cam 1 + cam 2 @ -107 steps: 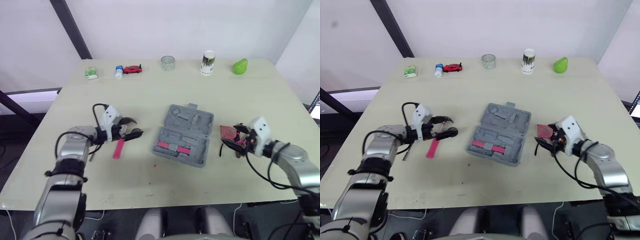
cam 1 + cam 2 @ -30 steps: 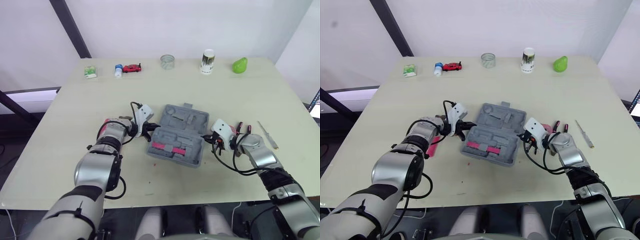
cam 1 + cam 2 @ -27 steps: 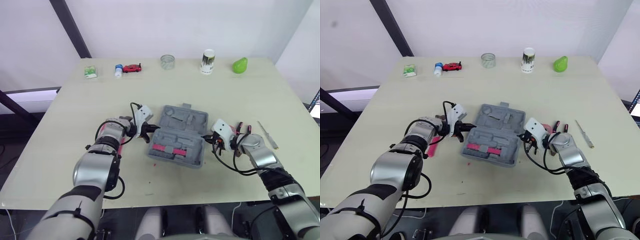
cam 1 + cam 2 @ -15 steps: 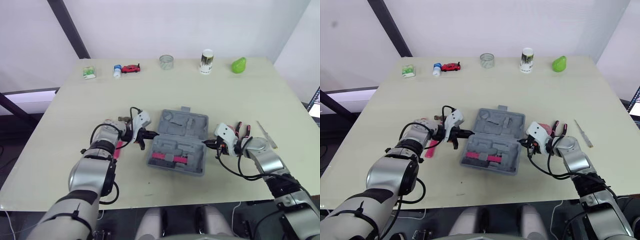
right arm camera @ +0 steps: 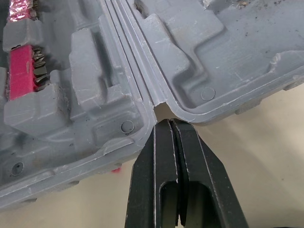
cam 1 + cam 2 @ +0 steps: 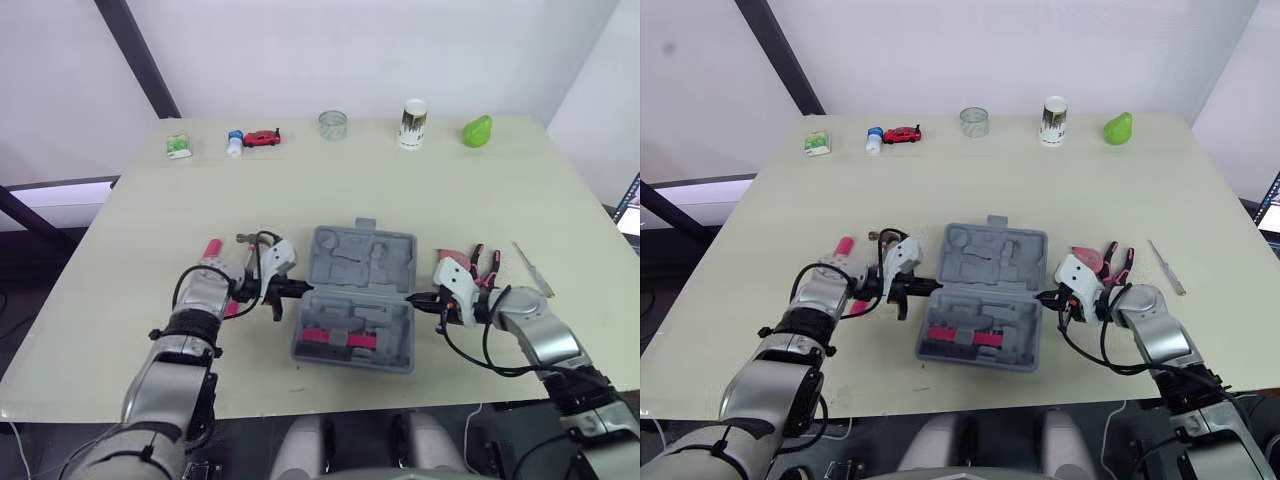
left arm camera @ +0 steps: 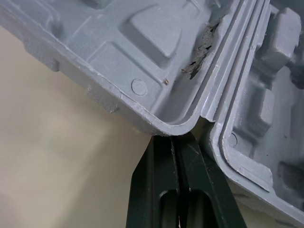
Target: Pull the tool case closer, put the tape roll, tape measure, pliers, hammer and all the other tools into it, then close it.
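The grey tool case [image 6: 358,262] lies open near the table's front, with a red bit holder [image 6: 340,337] in its near half. My left gripper [image 6: 298,290] is shut, its tip pressed into the hinge notch on the case's left side; the left wrist view shows the same notch [image 7: 197,122]. My right gripper [image 6: 413,298] is shut too, its tip in the hinge notch [image 5: 159,108] on the right side. Pliers [image 6: 485,262] with red-and-black handles and a red flat item [image 6: 455,256] lie just behind my right gripper. A hammer [image 6: 243,238] with a red grip lies behind my left arm.
A thin screwdriver [image 6: 531,268] lies at the right. Along the far edge stand a green box [image 6: 178,146], a small bottle [image 6: 234,142], a red toy car [image 6: 263,138], a clear roll [image 6: 333,124], a cup [image 6: 410,123] and a green pear-shaped thing [image 6: 477,131].
The case has slid toward the table's front and turned square to it, pushed along between both shut grippers. Both arms have drawn back with it.
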